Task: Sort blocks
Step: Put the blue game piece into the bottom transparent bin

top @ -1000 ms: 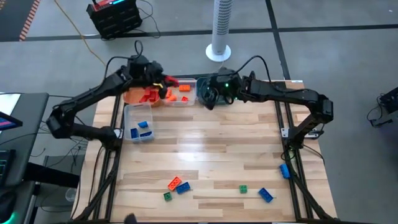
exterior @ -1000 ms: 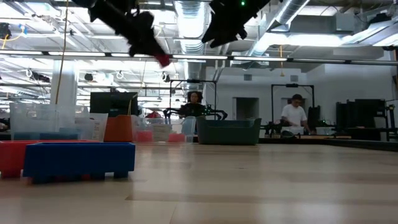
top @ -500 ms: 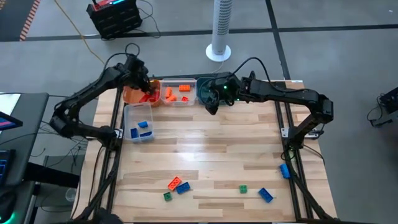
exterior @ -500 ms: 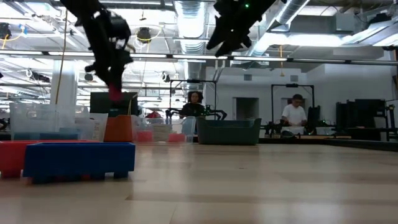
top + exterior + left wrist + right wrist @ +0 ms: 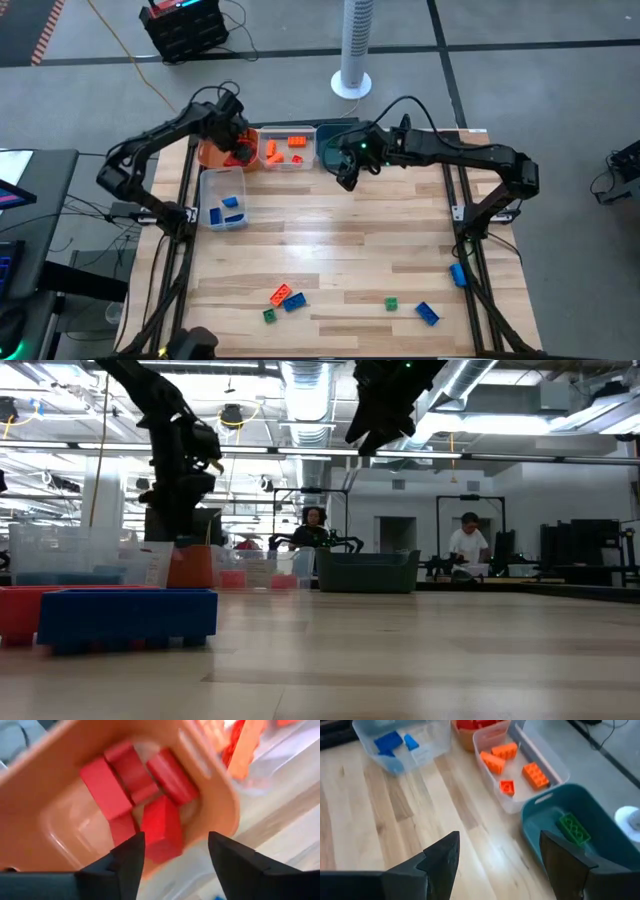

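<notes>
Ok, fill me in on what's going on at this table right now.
Two robot arms are sorting toy blocks by colour into bins at the table's far edge. The left gripper hangs open over the orange bin, where red blocks lie. The right gripper is open and empty beside the teal bin, which holds a green block. Loose blocks still wait near the table's front edge.
</notes>
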